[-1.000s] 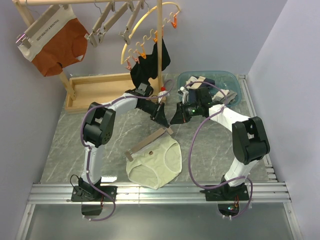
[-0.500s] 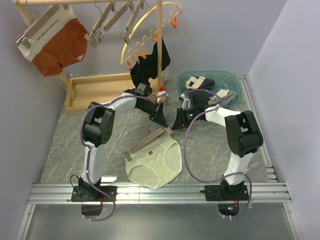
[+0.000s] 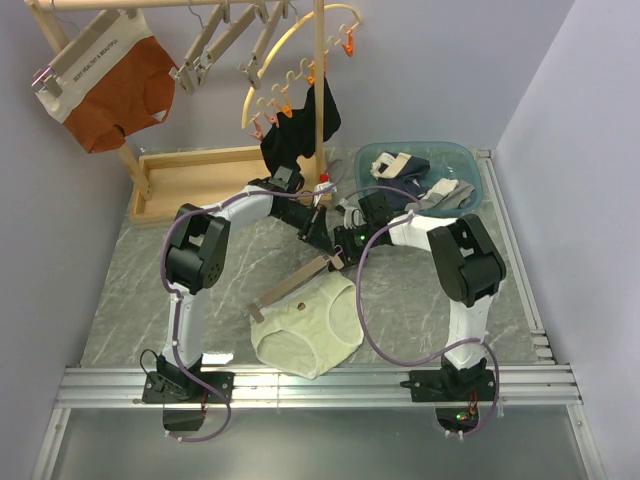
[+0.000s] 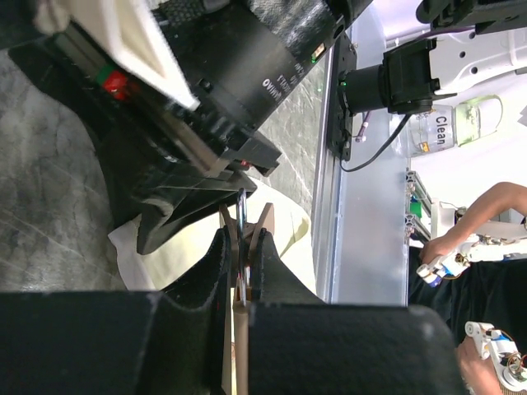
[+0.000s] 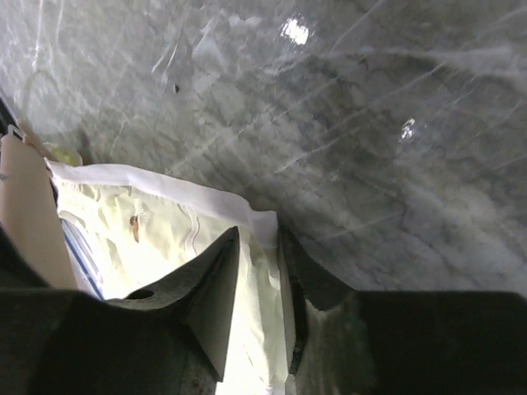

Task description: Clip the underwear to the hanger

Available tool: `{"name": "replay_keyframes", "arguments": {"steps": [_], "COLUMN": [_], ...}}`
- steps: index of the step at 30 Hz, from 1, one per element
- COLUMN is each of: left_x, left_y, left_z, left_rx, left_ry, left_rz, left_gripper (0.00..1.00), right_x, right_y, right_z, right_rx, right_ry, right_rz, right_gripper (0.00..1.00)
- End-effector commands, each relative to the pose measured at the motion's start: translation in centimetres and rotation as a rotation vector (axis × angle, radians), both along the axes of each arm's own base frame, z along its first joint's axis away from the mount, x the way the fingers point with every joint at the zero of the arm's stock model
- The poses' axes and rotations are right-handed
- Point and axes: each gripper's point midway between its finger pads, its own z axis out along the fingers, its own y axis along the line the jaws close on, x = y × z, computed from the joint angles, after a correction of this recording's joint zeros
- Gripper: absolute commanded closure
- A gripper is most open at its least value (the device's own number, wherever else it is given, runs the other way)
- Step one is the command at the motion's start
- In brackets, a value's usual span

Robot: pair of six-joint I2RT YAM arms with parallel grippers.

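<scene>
Status: mid-task, nothing clipped that the views confirm.

- the underwear (image 3: pixel 310 325) lies flat on the table (image 3: pixel 150 290), near the arm bases, waistband facing away from them.
- the hanger (image 3: pixel 295 285) lies slanted along that waistband. Its left end sits at the waistband corner and its right end is raised toward the grippers.
- left gripper (image 3: pixel 320 235): pressed together on the clip at the hanger's right end. The left wrist view shows the fingers (image 4: pixel 221 263) pinching the thin wood between them.
- right gripper (image 3: pixel 345 252): down at the right waistband corner with the jaws a little apart. The right wrist view shows cream fabric (image 5: pixel 165 239) under and between the fingers (image 5: pixel 218 296), with its white edge just ahead of the tips. It looks like it is straddling the fabric, not clamping it.

Done: hanger brought to the garment and roughly lined up with the waistband.
Left: get the waistband into both clips. The clip state at the far left end is too small to read.
</scene>
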Motion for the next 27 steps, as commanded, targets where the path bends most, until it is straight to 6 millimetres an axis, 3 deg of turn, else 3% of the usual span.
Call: {"name": "replay_keyframes", "arguments": {"steps": [1,2,6,14,27], "left_x": [-0.1,-0.2,0.0,0.5,1.2], "left_y": [-0.1,-0.1,0.1,1.1,1.8], "left_z": [1.9,1.9,1.8,1.9,1.5], "left_rx": [-0.055,-0.055,-0.06,-0.066,-0.06], "left_ry": [-0.009,-0.006,-0.001,-0.011,-0.042], "left_rz": [-0.02,-0.021,-0.013,0.024,0.038], "left_gripper": [1.0,1.0,1.0,1.0,1.0], "right_x": [1.2,1.2,0.9,1.0,-0.2], "right_y": [0.3,0.4,0.4,-1.6,-1.3], "right_z": [-1.0,-1.0,-0.5,3.0,5.7], "right_rx": [-0.047,-0.046,-0.029,0.11,0.217], "right_ry": [-0.037,-0.038,-0.036,-0.107,-0.215], "right_rz": [-0.009,-0.006,0.015,-0.024,0.009], "right_gripper": [0.67,0.69,1.0,1.0,1.0]}}
